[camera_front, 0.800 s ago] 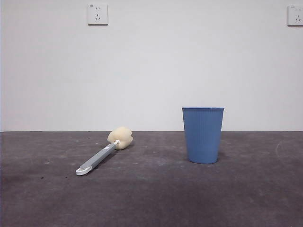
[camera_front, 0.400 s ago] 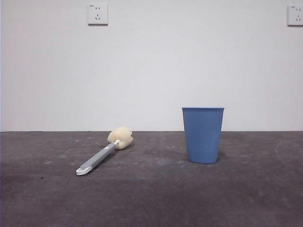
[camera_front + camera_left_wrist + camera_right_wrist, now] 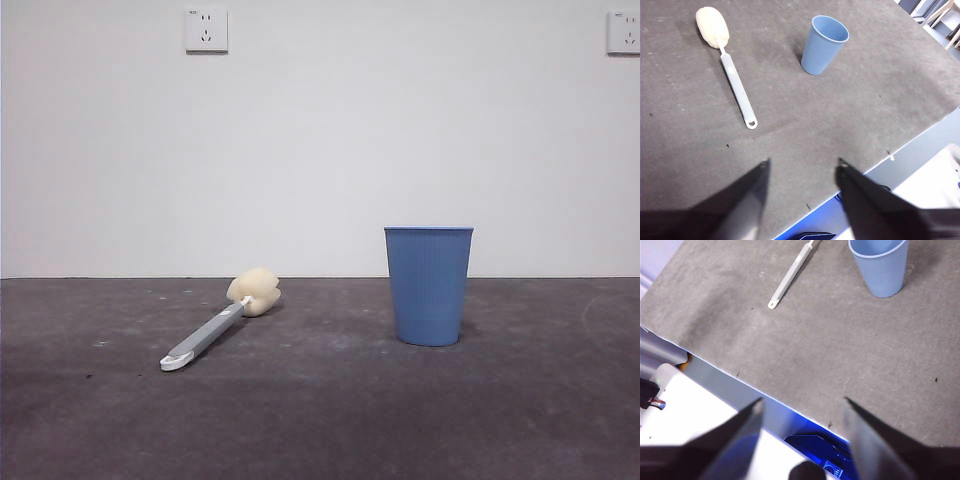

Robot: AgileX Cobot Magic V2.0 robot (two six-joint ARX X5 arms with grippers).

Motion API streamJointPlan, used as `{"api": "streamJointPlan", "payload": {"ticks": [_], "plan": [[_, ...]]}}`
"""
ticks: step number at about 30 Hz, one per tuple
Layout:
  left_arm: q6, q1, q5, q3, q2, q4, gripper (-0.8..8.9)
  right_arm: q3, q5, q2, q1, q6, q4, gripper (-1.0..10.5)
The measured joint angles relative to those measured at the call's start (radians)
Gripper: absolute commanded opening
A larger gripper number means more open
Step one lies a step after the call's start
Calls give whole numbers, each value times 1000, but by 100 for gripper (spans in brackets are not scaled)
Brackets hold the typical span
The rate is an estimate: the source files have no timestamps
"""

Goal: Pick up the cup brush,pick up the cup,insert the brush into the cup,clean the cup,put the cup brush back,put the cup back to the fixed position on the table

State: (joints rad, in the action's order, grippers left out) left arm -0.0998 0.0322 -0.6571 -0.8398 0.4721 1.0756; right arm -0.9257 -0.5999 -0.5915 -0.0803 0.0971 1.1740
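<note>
The front camera sits low, near the level of the dark grey matte table, and faces a white wall. Both wrist cameras look steeply down from high over the table's near edge. All three views share the ribbed light blue plastic cup and the grey-handled, cream sponge-headed brush.

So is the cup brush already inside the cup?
No, the cup brush lies flat on the table, apart from the upright blue cup.

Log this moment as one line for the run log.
cup brush flat on table | cup upright, apart | both end effectors open, holding nothing
</note>
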Motion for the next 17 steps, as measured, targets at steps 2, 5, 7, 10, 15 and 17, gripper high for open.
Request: {"api": "streamJointPlan", "payload": {"ticks": [2,5,7,10,15,17], "plan": [[10,-1,0,0,9,-3,503,0,0,0,0,-3,0,626],[21,-9,20,0,38,-17,503,0,0,0,0,-4,0,626],[23,-18,40,0,63,-28,503,0,0,0,0,-4,0,626],[25,-28,61,0,112,-66,503,0,0,0,0,-10,-2,626],[57,-61,90,-3,214,-158,503,0,0,0,0,-12,-20,626],[69,-90,113,-4,256,-201,503,0,0,-1,0,-14,-21,626]]}}
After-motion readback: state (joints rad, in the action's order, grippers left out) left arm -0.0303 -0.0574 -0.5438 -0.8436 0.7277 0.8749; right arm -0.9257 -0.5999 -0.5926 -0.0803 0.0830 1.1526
